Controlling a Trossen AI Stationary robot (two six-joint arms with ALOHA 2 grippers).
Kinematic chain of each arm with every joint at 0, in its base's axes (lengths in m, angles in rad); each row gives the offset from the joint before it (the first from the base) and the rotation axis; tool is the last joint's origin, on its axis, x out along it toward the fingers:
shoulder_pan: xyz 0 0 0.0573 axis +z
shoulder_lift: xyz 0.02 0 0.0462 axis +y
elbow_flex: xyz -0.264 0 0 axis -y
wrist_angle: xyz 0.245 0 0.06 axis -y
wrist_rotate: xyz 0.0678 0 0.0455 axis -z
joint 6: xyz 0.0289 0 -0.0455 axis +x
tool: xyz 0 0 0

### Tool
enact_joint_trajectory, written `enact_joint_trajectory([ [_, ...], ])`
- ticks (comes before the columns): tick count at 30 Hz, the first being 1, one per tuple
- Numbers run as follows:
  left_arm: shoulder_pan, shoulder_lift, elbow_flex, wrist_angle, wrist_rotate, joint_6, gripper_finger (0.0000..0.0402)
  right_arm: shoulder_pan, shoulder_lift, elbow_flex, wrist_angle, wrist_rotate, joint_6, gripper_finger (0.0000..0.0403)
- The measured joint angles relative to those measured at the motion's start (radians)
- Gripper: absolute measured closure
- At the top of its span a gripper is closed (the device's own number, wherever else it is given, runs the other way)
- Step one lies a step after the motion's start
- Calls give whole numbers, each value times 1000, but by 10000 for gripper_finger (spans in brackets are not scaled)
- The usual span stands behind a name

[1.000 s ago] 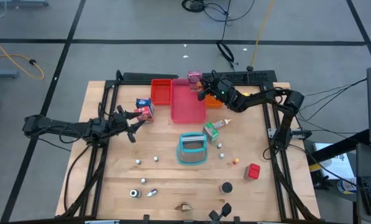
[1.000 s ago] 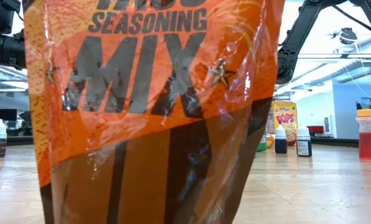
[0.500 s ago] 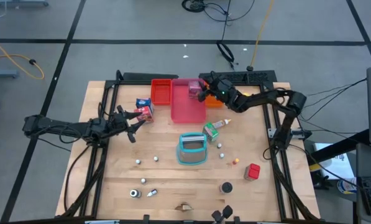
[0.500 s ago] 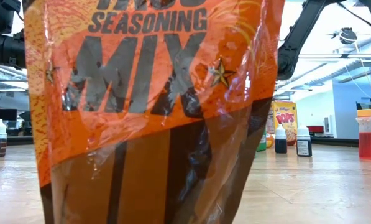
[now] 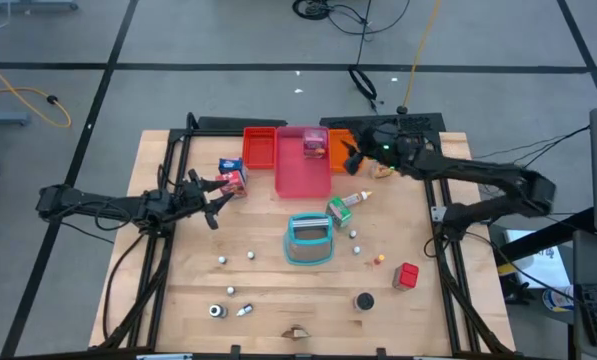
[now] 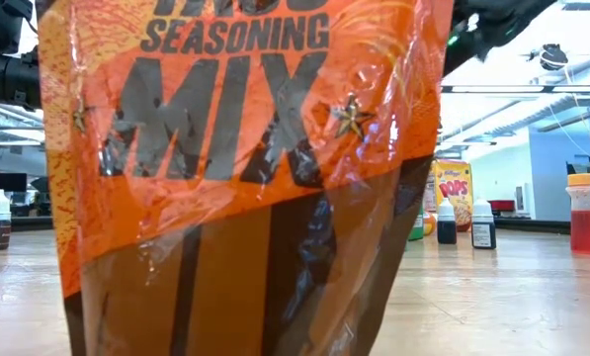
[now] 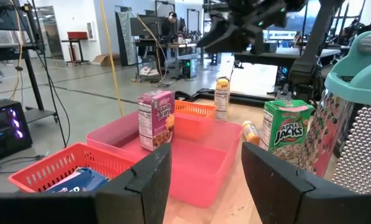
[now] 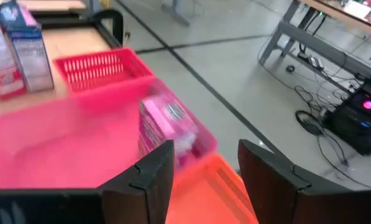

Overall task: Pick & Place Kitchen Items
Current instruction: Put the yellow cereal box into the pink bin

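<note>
One pink carton [image 5: 314,146] stands upright in the pink tray [image 5: 300,178], at the tray's far end beside the orange tray [image 5: 260,147]. The right gripper [image 5: 350,158], fingers spread and empty, hangs just off the tray's right edge. A second ago it held the carton over that spot. The left gripper [image 5: 216,197] waits spread, well left of the tray.

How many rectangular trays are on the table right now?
3: a red tray at the far edge, a larger pink tray beside it holding a pink carton, and an orange tray largely hidden under the right arm. More could be hidden there.
</note>
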Motion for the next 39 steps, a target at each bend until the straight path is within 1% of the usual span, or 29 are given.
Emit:
enact_joint_trajectory([
  [4,0,0,0,4,0,0,204,-21,-122,0,-204,2,-34,232],
  [7,0,0,0,6,0,0,204,-58,-159,35,-373,1,-23,232],
  [9,0,0,0,12,0,0,204,-80,-160,74,-502,1,-20,231],
  [12,0,0,0,25,0,0,204,-107,-137,131,-644,-5,-33,230],
  [18,0,0,0,31,0,0,204,-159,-78,216,-852,-137,-96,227],
  [20,0,0,0,30,0,0,204,-165,-54,237,-915,-154,-123,227],
  [28,0,0,0,30,0,0,204,-167,56,290,-1048,-158,-166,219],
  [33,0,0,0,30,-1,0,204,-167,103,290,-1057,-151,-205,211],
  [34,0,0,0,30,-1,0,204,-167,107,290,-1048,-145,-214,209],
  [38,0,0,0,30,-1,0,204,-167,122,291,-1038,-54,-239,200],
  [39,0,0,0,30,-2,0,204,-167,125,291,-1037,-46,-240,197],
])
